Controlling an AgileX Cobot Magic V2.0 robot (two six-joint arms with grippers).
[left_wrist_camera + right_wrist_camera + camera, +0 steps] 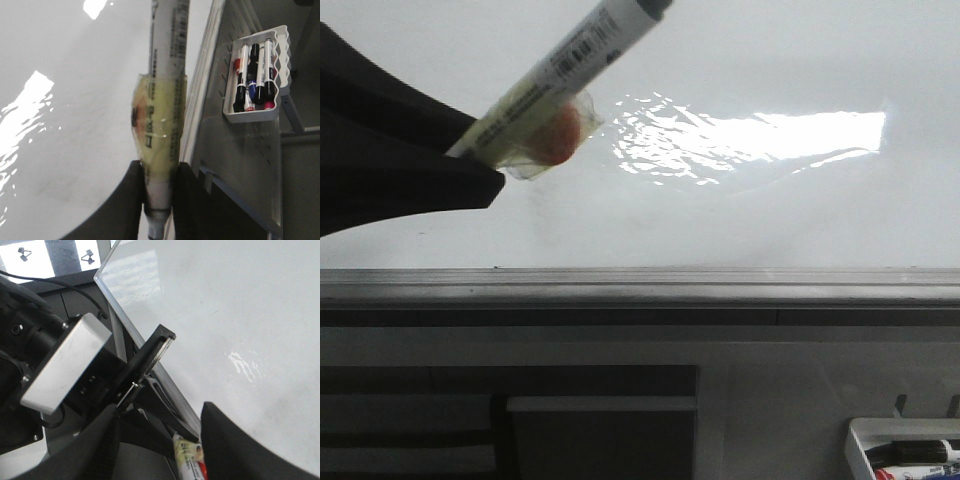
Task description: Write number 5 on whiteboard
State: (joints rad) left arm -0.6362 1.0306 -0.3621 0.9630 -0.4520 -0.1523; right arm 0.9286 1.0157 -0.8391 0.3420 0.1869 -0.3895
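Black fingers of the left claw clamp a taped marker, its capped end aimed toward one o'clock over the whiteboard. No stroke of the number 5 shows anywhere on the glossy surface, so the writing seems wholly undone. Beside the board, the right claw gapes wide, holding nothing. Spare markers sit in a tray.

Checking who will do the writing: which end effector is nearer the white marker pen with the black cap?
Left. The left end effector is shut on the white marker pen at the glossy whiteboard; the right end effector hangs open, apart from it.
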